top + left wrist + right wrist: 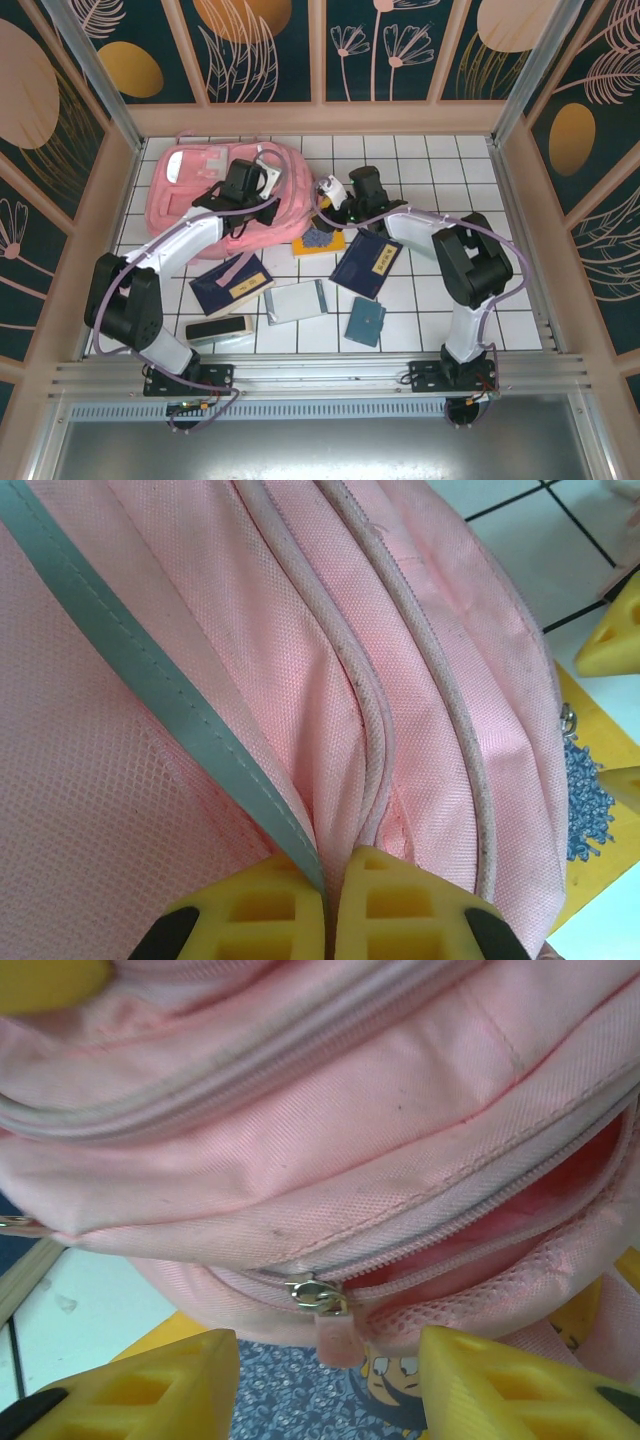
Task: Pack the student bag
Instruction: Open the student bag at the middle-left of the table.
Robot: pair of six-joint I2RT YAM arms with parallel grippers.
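White tiled table [440, 160], navy books [365, 262] just beside the student bag [190, 185].

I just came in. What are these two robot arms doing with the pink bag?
Both arms are working on the student bag, which lies at the far left of the table. The left claw is shut, pinching the bag's fabric by a grey stripe. The right claw is open in front of the zipper pull of a partly unzipped pocket, gripping nothing. Several books and cases lie on the table, not yet packed.
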